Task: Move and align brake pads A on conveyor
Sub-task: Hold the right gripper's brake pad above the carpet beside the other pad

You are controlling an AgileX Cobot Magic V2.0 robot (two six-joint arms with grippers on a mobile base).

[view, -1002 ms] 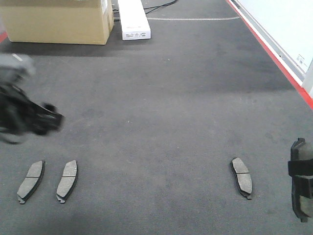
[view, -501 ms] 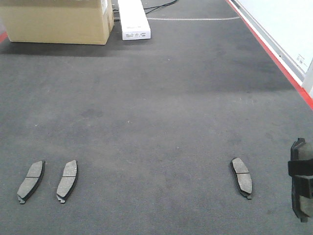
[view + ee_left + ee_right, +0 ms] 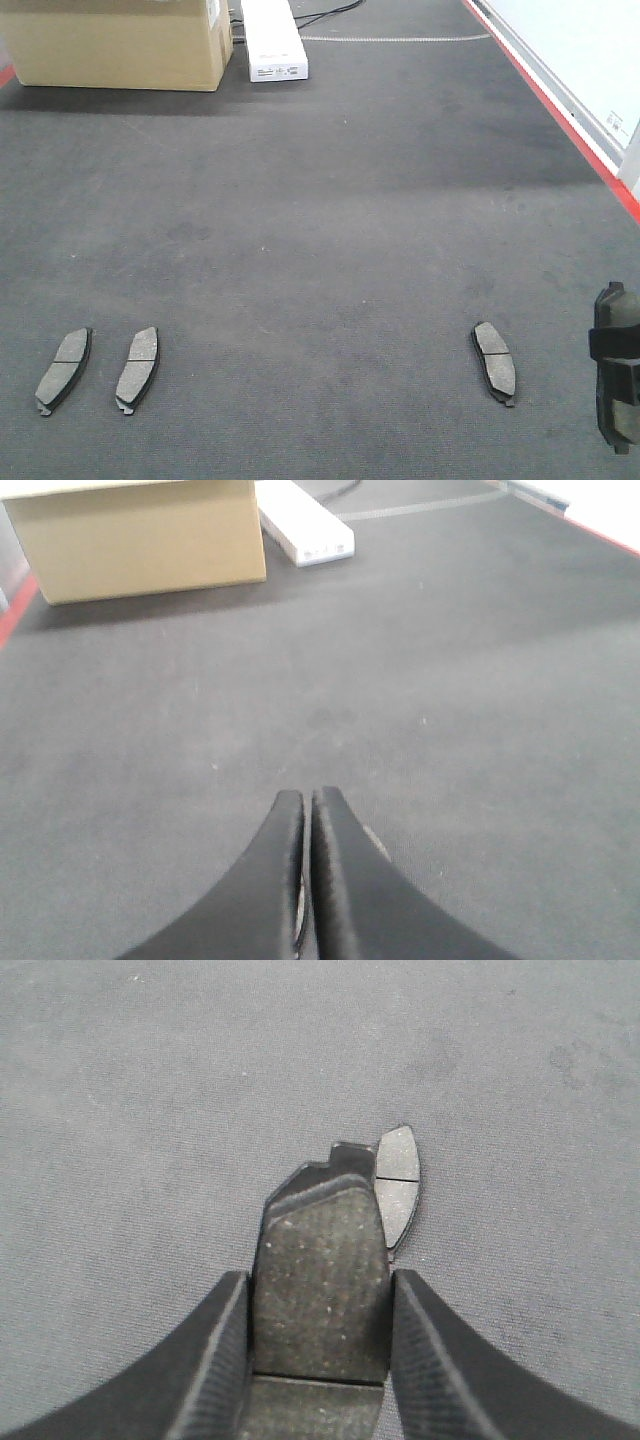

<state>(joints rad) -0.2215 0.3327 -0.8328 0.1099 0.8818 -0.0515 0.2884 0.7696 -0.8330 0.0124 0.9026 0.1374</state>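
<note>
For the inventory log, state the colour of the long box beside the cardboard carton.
White, with small dark print on its near end; the long box shows best in the front view.

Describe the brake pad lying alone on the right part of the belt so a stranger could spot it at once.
Start on the wide dark charcoal felt-like conveyor belt with the red edge. Near its front, two flat grey oblong brake pads lie side by side at left. The wanted grey grooved brake pad lies alone at right, top leaning left.

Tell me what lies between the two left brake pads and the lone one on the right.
Only bare conveyor separates the left pair from the right pad, in the front-facing view.
</note>
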